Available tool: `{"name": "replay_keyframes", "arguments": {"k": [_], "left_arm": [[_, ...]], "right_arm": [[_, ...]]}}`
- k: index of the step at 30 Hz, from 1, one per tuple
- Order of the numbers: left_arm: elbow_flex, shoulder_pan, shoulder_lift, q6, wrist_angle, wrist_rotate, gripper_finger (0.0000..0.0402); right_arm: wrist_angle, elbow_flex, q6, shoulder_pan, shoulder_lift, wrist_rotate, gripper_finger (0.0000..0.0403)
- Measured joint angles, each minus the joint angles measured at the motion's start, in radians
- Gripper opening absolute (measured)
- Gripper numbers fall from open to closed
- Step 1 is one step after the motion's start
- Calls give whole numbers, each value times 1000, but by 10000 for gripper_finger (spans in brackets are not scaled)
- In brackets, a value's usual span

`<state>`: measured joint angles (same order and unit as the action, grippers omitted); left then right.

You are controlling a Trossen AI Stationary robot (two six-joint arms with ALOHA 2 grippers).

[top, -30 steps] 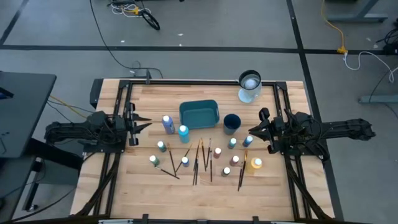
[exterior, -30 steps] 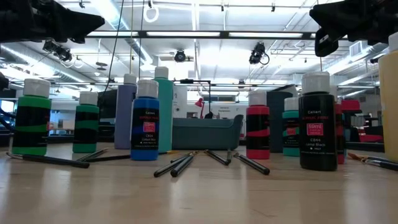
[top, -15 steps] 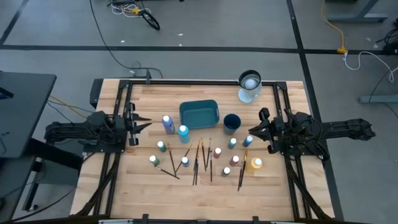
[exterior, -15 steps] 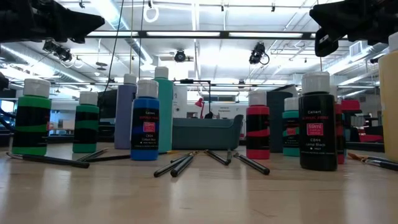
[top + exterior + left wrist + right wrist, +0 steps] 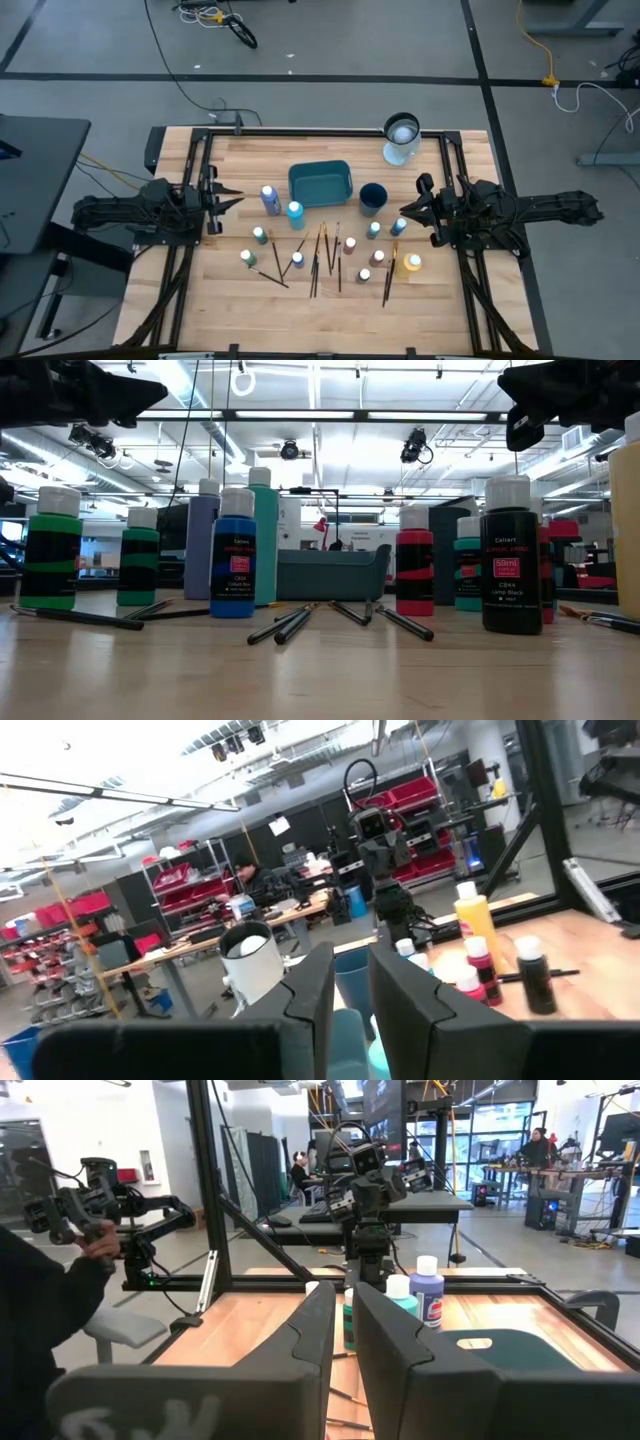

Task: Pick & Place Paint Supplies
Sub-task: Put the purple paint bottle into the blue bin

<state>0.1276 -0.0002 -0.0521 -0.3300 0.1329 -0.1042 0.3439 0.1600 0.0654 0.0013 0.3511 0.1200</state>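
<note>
Paint bottles (image 5: 294,210) and thin dark brushes (image 5: 322,258) scattered mid wooden worktop (image 5: 250,300), labels unreadable from overhead; left pincer (image 5: 235,199) and right pincer (image 5: 405,210) narrowly parted, grasping nothing.

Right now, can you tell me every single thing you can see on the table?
Table: one, light wood.
Tray: one, teal, middle back.
Cup: one, dark blue, right of the tray.
Jar: one, clear and white, far right edge.
Paint bottles: about eleven, mixed colours, in front of the tray.
Brushes: several, dark, among the bottles.
Left gripper: left side, slightly open, empty.
Right gripper: right side, slightly open, empty.
</note>
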Motion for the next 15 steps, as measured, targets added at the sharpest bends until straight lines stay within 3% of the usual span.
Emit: {"name": "replay_keyframes", "arguments": {"k": [8,15], "left_arm": [[0,0,-8,156,-2,15,80],[0,0,-57,221,52,-40,134]], "right_arm": [[0,0,0,0,0,0,46],[64,0,-50,0,0,-29,46]]}}
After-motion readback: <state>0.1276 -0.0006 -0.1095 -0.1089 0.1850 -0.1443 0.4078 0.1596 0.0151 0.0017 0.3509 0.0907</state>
